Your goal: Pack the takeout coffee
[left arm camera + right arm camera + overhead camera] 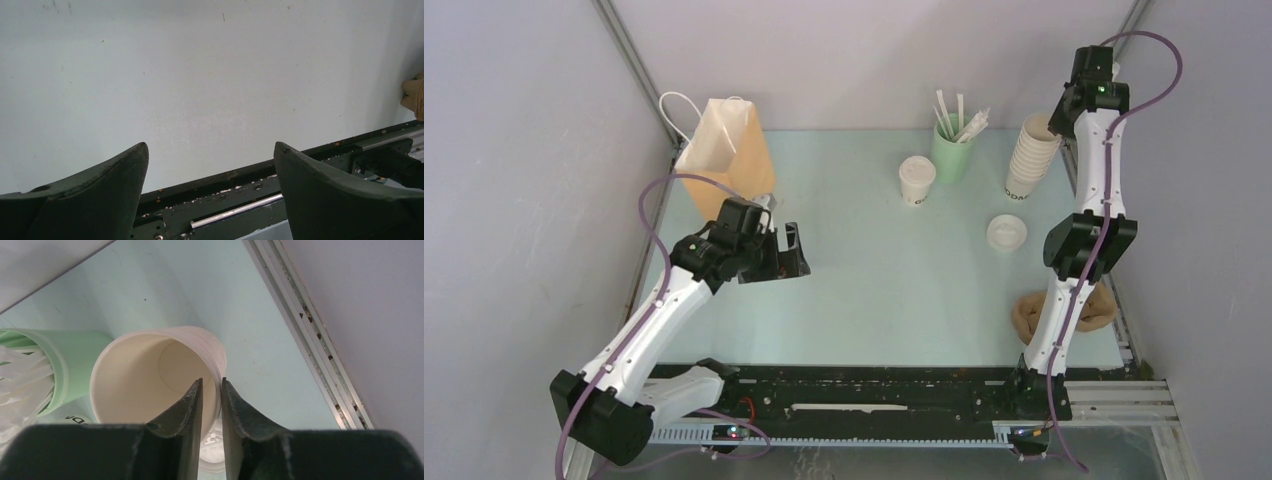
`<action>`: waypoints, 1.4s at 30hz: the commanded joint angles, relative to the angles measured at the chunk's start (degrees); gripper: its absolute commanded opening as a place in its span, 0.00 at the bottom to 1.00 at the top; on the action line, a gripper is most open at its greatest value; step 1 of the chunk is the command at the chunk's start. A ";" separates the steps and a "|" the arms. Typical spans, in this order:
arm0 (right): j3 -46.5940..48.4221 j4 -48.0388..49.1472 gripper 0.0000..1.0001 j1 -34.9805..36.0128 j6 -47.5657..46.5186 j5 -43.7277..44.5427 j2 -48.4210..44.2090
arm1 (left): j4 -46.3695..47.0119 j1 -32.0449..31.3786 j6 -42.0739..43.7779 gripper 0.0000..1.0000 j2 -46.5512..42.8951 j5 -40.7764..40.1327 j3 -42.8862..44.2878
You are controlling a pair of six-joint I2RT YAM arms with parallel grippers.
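One takeout coffee (916, 180), a small cream cup with a white lid, stands at the table's back middle. A loose round white lid (1006, 232) lies flat to its right, also seen low in the right wrist view as the lid (212, 442). My right gripper (211, 381) is over the tall stack of lidless cups (1031, 160). One finger is inside the top cup (150, 375) and one outside, closing on its wall. My left gripper (791, 250) hovers open beside the brown paper bag (724, 150), and nothing lies between the fingers of the left gripper (210, 145).
A green cup of white sticks (952, 150) stands between the coffee and the stack, close to my right fingers as the green cup (55, 365). Brown cardboard pieces (1036, 312) lie by the right arm's base. A metal rail (310, 340) runs along the right edge.
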 commanded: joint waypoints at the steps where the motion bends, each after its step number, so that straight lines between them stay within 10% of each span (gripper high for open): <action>1: 0.35 1.89 0.25 0.59 0.31 1.11 -0.01 | 0.60 0.32 1.72 1.00 0.07 -0.75 3.88; 15: 0.93 1.84 0.00 -0.24 3.15 -1.02 -4.37 | 0.73 0.32 1.99 1.00 0.54 -0.92 4.58; 42: -7.26 7.02 0.00 -7.53 8.50 -12.67 -15.32 | 0.69 0.32 0.91 1.00 0.36 0.77 5.14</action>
